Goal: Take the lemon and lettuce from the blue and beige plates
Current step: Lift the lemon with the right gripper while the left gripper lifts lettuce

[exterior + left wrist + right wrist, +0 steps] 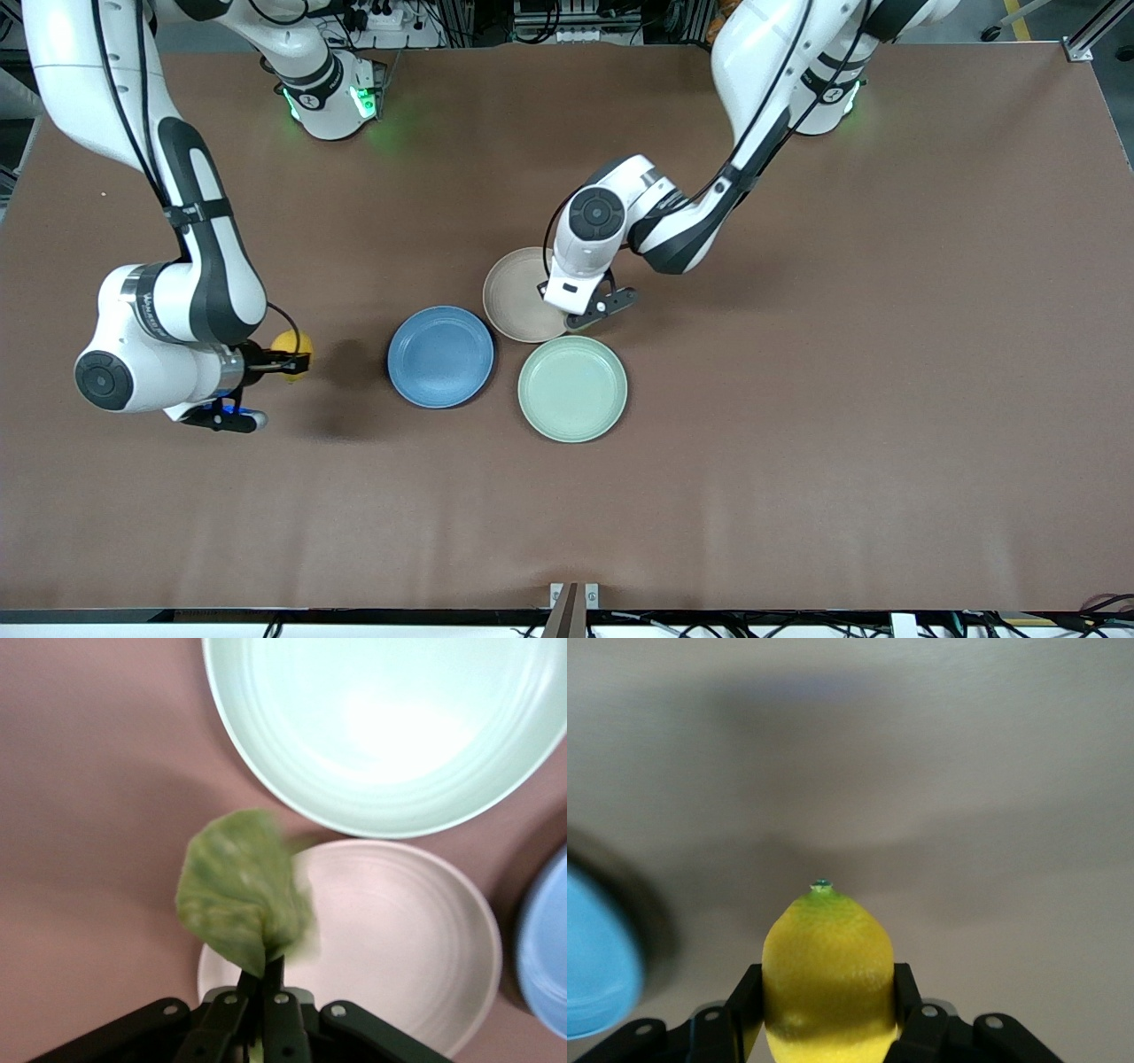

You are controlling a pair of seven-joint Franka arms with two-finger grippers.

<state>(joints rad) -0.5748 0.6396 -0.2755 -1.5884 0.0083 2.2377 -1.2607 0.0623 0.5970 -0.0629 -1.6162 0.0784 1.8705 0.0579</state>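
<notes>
Over the brown table [797, 399], toward the right arm's end, the right hand [828, 1010] is clamped on the small oval yellow lemon [827, 974], clear of the round matte blue plate [440, 356]. Gripped by one edge, the green wrinkled lettuce leaf [244, 890] hangs from the closed left hand [264, 988] over the pale beige plate's [407, 939] rim, beside the mint-green plate [390, 726].

blue plate [440, 357] beside beige plate [518, 297], mint plate [572, 388] nearer camera
</notes>
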